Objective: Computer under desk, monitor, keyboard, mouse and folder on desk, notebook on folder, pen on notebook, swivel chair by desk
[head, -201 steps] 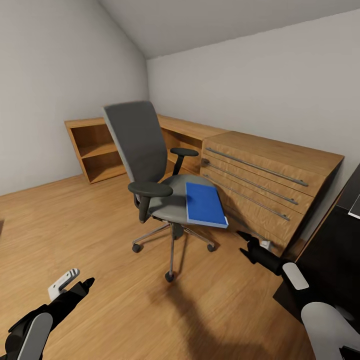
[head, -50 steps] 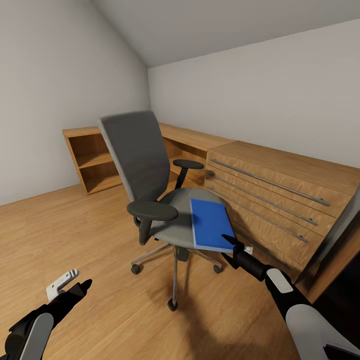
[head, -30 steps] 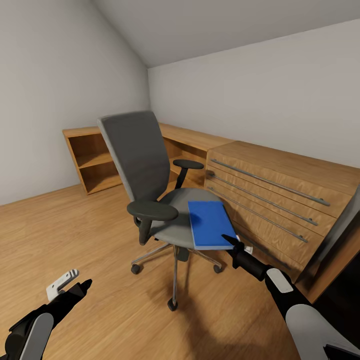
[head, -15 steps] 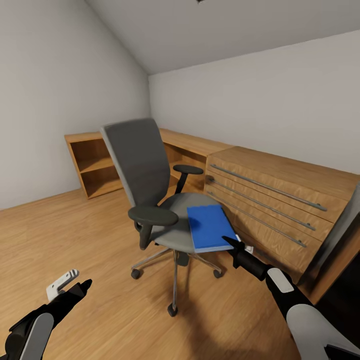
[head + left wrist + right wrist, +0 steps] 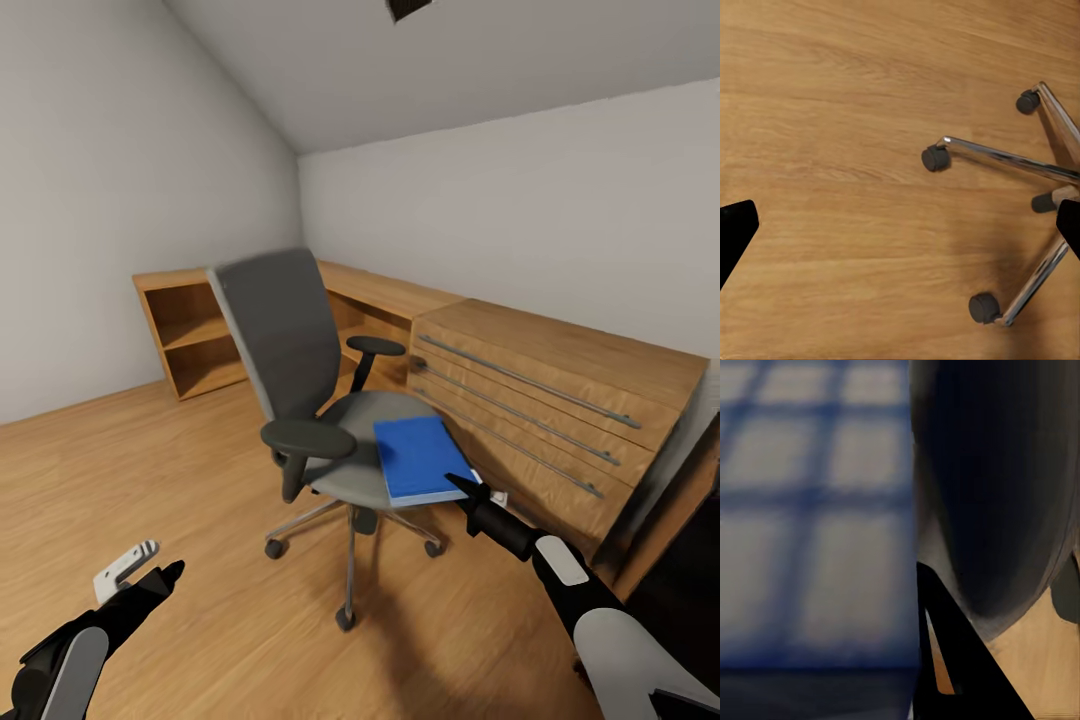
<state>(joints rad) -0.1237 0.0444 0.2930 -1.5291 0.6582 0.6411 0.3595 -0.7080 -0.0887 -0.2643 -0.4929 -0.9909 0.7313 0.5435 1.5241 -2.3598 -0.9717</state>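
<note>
Soft, even light; swivel chair slightly motion-blurred, faint shadow beneath, right wrist view badly out of focus.

**Open floor at lower left, crowded at the chair's right**

At lower left of the head view, bare wooden floor lies open around my left claw. At centre the swivel chair blocks the way, its near armrest beside the seat. Right of it, the wooden drawer chest leaves a narrow gap, where my right claw sits at the folder edge.

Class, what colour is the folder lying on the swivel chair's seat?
Bright blue folder, white page edges; clearest in the head view.
</note>
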